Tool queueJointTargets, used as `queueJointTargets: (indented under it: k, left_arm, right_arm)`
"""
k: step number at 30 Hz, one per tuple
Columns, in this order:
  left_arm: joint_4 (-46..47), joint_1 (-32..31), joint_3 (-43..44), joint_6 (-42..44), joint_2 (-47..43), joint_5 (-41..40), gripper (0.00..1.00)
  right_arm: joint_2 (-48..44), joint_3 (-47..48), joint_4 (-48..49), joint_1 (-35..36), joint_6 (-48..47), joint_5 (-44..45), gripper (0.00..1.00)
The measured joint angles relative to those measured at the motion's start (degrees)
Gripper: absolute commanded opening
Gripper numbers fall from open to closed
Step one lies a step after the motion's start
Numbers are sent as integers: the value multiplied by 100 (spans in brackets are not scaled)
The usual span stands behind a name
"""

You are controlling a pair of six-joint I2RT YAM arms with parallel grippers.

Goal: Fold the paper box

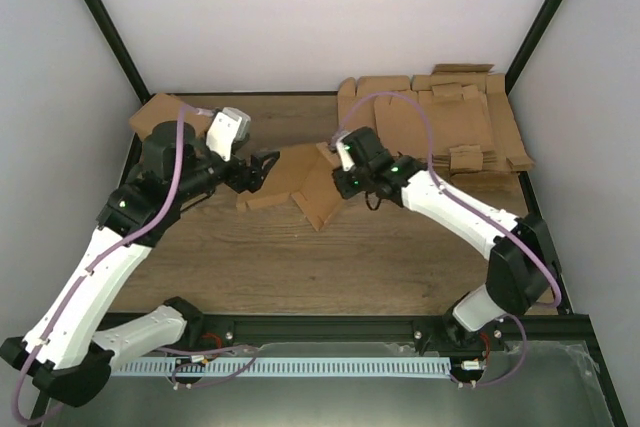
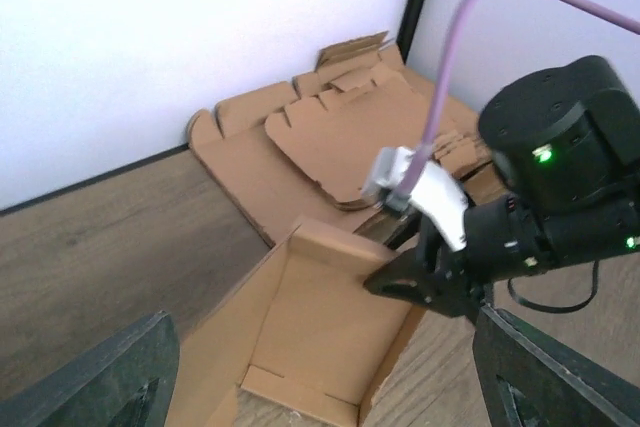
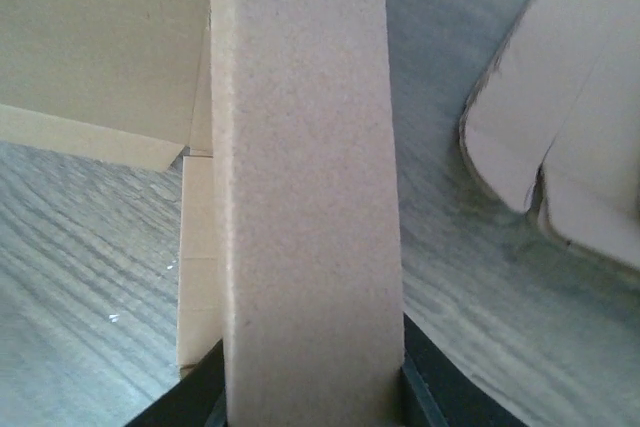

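Note:
The paper box (image 1: pixel 300 185) lies mid-table, partly folded, with side walls raised. In the left wrist view it (image 2: pixel 320 317) is an open tray shape with a raised far wall. My left gripper (image 1: pixel 263 169) is open at the box's left end, and its fingers (image 2: pixel 120 377) hang above the box without touching it. My right gripper (image 1: pixel 340 159) is shut on the box's right wall. In the right wrist view that upright cardboard flap (image 3: pixel 305 177) fills the gap between the fingers (image 3: pixel 195 402). The right gripper also shows in the left wrist view (image 2: pixel 425 277), pinching the wall's edge.
A thick pile of flat brown cardboard sheets (image 1: pixel 450 117) lies at the back right, close behind the right gripper; it also shows in the left wrist view (image 2: pixel 320 137). More brown cardboard (image 1: pixel 165 112) lies at the back left. Black frame posts (image 1: pixel 100 17) stand at the back corners.

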Motion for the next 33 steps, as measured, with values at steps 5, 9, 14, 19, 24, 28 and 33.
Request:
queueJointTargets:
  k: [5, 9, 14, 19, 24, 28, 33]
  left_arm:
    - [-273, 275, 26, -345, 186, -83, 86]
    - [-407, 861, -315, -470, 492, 157, 90]
    - [-463, 1665, -820, -369, 824, 802, 91]
    - [-365, 1738, -1211, 9, 1161, 1231, 81]
    - [-229, 1672, -1368, 286, 1338, 1801, 76]
    - [-79, 1421, -1392, 352, 1381, 2041, 64]
    - [50, 1029, -1388, 380, 1679, 2065, 42]
  right_arm:
    - [-313, -817, 507, -949, 455, -1469, 23]
    - [-330, -1528, 1071, -1276, 748, -2400, 22]
    - [-240, -2308, 1681, -1279, 1058, -3189, 23]
    - [-55, -2702, 2041, -1279, 1180, -3416, 26]
    - [9, -2787, 2221, -1279, 1172, -3392, 28]
    - [13, -2889, 2302, -1268, 1108, -3254, 32]
    - [13, -2962, 2321, -1161, 1025, -2903, 36]
